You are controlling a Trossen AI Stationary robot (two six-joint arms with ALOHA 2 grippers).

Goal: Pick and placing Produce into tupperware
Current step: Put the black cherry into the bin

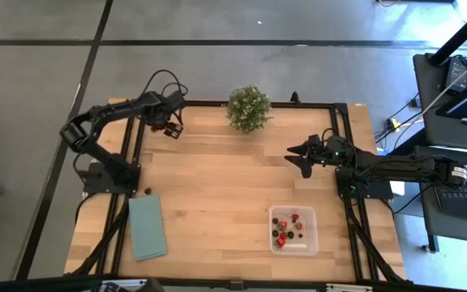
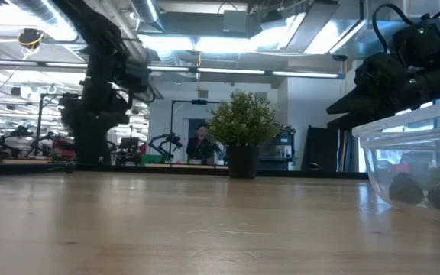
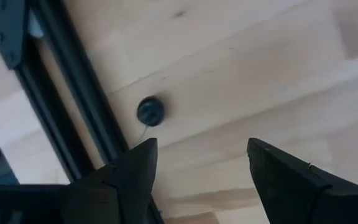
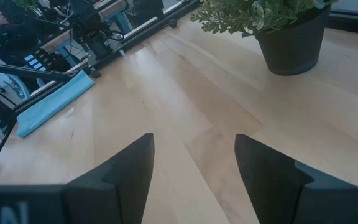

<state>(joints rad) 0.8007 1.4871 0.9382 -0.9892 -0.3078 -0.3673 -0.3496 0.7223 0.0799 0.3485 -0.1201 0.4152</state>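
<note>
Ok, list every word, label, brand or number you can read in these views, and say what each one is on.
None can be read.
Tupperware: clear plastic, no label shows.
Cloth: plain teal, no print.
Plant pot: plain dark, no marking.
Screens and gear in the room behind the table: too small and blurred to read.

Wooden table (image 1: pixel 217 186), potted plant (image 1: pixel 248 108), teal cloth (image 1: pixel 147 226), tupperware (image 1: pixel 293 229), dark berry (image 1: pixel 147 191)
</note>
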